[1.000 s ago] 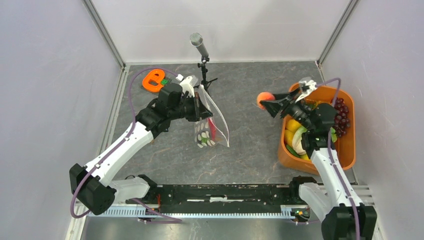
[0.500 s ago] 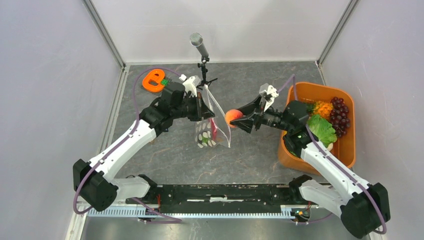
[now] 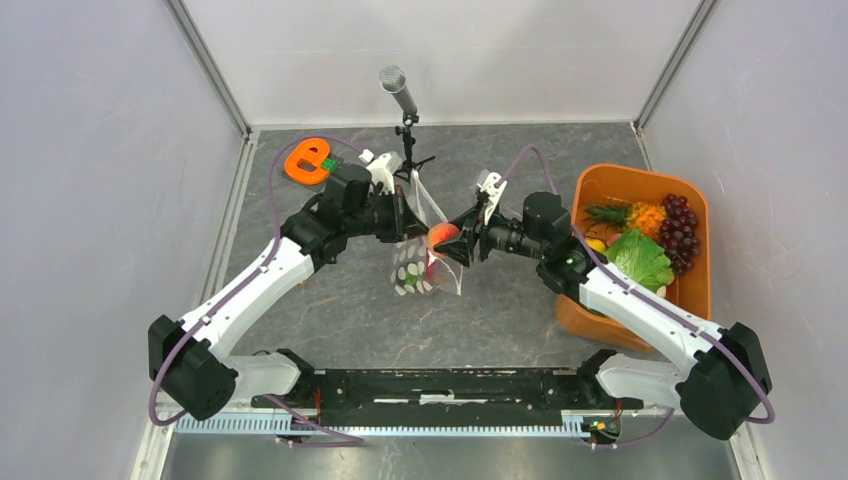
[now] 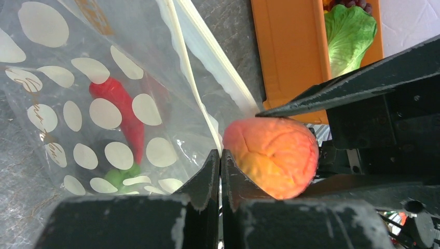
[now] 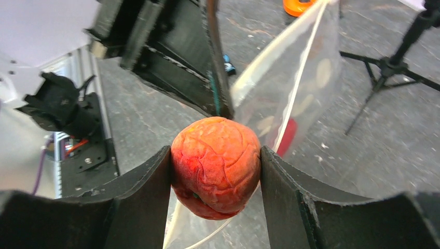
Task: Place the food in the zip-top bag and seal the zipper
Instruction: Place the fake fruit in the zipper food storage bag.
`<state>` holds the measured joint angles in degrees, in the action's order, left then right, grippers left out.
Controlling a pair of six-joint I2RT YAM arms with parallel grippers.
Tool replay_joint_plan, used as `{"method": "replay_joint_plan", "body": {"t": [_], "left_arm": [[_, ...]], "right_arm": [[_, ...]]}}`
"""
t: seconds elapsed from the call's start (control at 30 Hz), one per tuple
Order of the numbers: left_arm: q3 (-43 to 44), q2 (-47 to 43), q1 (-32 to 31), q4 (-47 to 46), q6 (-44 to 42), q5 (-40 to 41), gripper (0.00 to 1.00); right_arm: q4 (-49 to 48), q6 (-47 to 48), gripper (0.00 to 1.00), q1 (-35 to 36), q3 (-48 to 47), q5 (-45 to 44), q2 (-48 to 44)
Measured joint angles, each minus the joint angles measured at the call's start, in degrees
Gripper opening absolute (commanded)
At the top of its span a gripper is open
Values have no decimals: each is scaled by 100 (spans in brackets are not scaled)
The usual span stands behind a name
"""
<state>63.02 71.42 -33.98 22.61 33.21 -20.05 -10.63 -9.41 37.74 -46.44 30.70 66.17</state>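
Note:
My left gripper (image 3: 403, 215) (image 4: 220, 155) is shut on the mouth edge of the clear dotted zip-top bag (image 3: 415, 262) (image 4: 104, 104) and holds it up off the table, mouth open. Its whitish zipper strip (image 4: 187, 72) (image 5: 298, 88) runs along the mouth. A red piece (image 4: 122, 111) and a green piece (image 4: 122, 176) lie inside. My right gripper (image 3: 446, 241) (image 5: 215, 171) is shut on a red-orange peach-like toy fruit (image 3: 441, 236) (image 5: 215, 166) (image 4: 272, 155), right at the bag's mouth.
An orange tub (image 3: 694, 300) at the right holds lettuce (image 3: 640, 258), purple grapes (image 3: 682, 228), a pineapple (image 3: 630, 215) and yellow pieces. A microphone stand (image 3: 405, 120) rises behind the bag. An orange e-shaped piece (image 3: 308, 160) lies at the back left.
My right gripper has carried the peach-like fruit leftward from above the tub to the bag's mouth. My left gripper has kept holding the bag in place.

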Motion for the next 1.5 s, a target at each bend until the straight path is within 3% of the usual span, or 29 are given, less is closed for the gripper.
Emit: {"method": "replay_joint_plan", "body": {"t": [0.43, 0.67, 0.87, 1.5], "left_arm": [[116, 0, 9, 94, -2, -415, 2], [374, -13, 9, 129, -2, -750, 2], [378, -33, 9, 153, -2, -780, 2], [249, -343, 11, -199, 146, -955, 2]], "right_arm": [[621, 393, 62, 190, -94, -1528, 48], [623, 435, 68, 315, -125, -1668, 55], [293, 219, 65, 341, -125, -1663, 55], [46, -42, 67, 684, -188, -2514, 262]]}}
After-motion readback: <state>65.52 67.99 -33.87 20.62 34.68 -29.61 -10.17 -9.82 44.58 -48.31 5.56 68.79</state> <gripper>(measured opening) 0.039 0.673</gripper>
